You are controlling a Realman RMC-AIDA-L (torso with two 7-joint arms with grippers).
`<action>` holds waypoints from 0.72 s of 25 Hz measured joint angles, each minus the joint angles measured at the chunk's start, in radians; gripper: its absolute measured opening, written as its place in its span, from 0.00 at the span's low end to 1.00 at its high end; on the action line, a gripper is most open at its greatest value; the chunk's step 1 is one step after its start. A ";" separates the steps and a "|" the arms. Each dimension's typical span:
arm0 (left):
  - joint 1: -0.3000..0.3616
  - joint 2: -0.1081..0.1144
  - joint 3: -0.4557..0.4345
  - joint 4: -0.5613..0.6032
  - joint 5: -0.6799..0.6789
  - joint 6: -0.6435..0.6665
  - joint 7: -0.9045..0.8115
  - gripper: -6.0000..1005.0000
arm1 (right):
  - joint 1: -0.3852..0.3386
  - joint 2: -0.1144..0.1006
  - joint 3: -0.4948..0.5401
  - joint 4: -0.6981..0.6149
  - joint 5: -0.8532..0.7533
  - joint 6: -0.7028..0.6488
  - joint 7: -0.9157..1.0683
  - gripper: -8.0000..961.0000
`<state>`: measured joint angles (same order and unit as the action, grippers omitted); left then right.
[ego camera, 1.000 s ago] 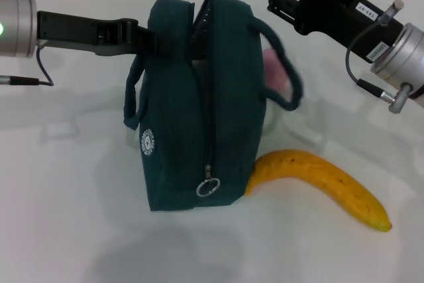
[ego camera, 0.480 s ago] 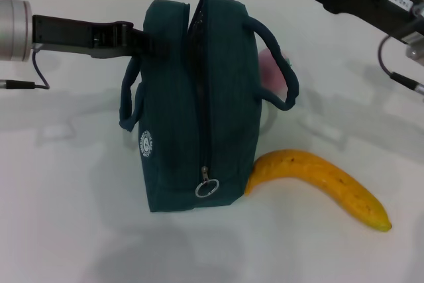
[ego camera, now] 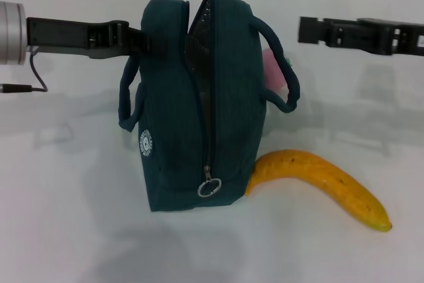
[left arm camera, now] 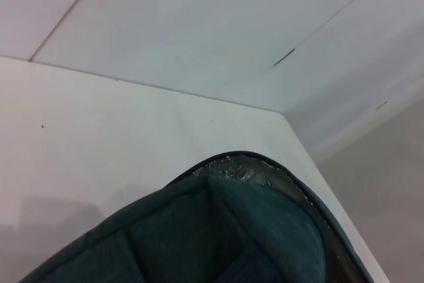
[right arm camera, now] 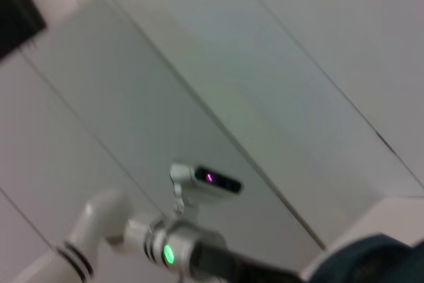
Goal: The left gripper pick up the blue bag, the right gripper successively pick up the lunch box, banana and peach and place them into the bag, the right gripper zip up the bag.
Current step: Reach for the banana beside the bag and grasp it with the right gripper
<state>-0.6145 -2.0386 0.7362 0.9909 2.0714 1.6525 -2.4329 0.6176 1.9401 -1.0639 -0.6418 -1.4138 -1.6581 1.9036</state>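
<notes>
Left gripper (ego camera: pixel 147 39) clamps upright teal-blue fabric bag (ego camera: pixel 199 107), zip part-open; right gripper (ego camera: pixel 311 30), finger state unclear, hovers at 3 o'clock. Curved yellow banana (ego camera: pixel 324 185) at bag's 4 o'clock and pink peach (ego camera: pixel 273 71) behind remain unpacked (lunch box unseen, possibly inside).

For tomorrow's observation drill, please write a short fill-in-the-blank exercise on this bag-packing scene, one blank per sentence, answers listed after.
1. The left gripper holds the ____ side of the bag.
2. The fruit lying on the table in front of the right gripper is the ____.
3. The bag's zip is ____.
4. Behind the bag's handle peeks a pink ____.

Answers: left; banana; open; peach
</notes>
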 joint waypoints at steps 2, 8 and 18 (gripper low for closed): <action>0.001 0.000 0.000 0.000 0.000 0.001 0.000 0.06 | -0.011 -0.025 0.000 -0.041 -0.028 -0.009 -0.004 0.89; 0.007 0.001 0.000 0.001 -0.001 0.001 0.000 0.06 | -0.011 -0.104 0.008 -0.138 -0.132 -0.037 0.017 0.89; 0.001 0.005 0.000 0.002 -0.001 0.001 -0.006 0.06 | 0.096 -0.169 0.171 -0.244 -0.542 -0.174 0.097 0.88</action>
<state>-0.6137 -2.0341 0.7363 0.9925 2.0702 1.6536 -2.4386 0.7136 1.7712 -0.8929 -0.8856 -1.9561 -1.8319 2.0004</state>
